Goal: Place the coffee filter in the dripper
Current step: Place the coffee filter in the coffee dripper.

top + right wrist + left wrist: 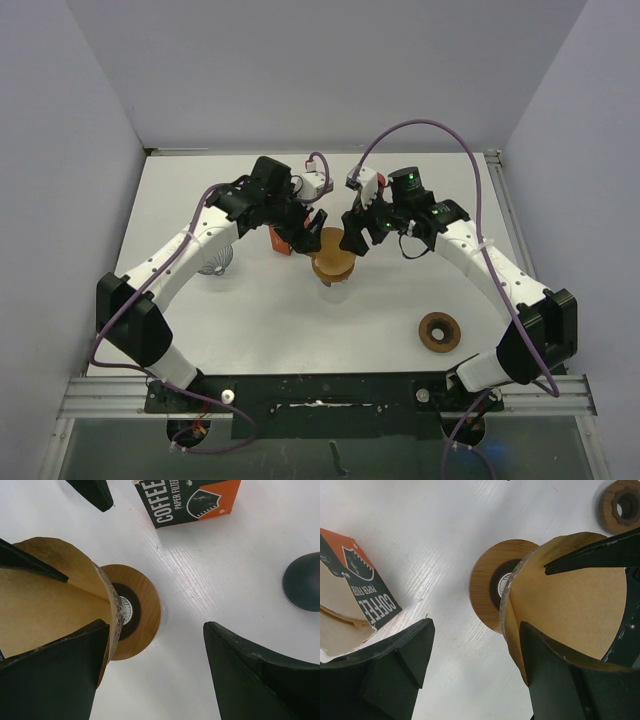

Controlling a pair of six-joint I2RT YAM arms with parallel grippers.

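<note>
The brown paper coffee filter (pixel 329 243) is spread open as a cone between my two grippers, just above the dripper (pixel 336 277). The dripper's round wooden collar with a dark centre shows in the left wrist view (pixel 482 582) and the right wrist view (pixel 148 611), beside the filter's rim. My left gripper (pixel 312 228) is open (pixel 476 630), with its right finger (pixel 555 675) against the filter (pixel 570 605). My right gripper (pixel 358 232) is open (pixel 156 630), with its left finger (pixel 55 680) against the filter (pixel 45 605).
An orange and dark box of paper filters (pixel 283 240) lies just left of the dripper, torn open (pixel 365 600). A clear glass piece (pixel 215 263) stands at the left. A loose wooden ring (pixel 440 332) lies at the front right.
</note>
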